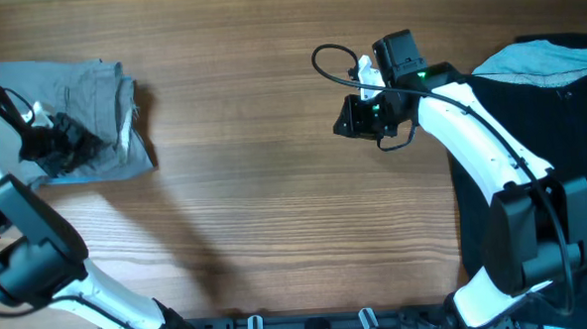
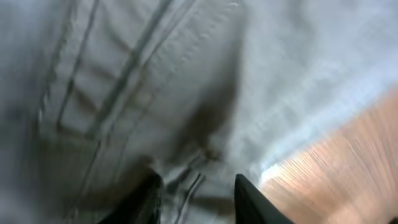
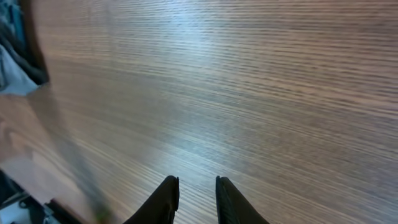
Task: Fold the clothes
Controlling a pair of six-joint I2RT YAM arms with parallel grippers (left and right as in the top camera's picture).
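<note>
The grey shorts lie folded in a compact stack at the far left of the table. My left gripper moves quickly just over their front part. In the left wrist view the grey cloth with its seams fills the frame, and the left gripper's fingers stand apart with a ridge of cloth between them. My right gripper hovers over bare wood right of centre. In the right wrist view its fingers are slightly apart with nothing between them.
A big black garment covers the right side of the table, with a small light-blue denim piece on its top edge. An edge of the grey shorts shows at the right wrist view's upper left. Wood table lies between the arms.
</note>
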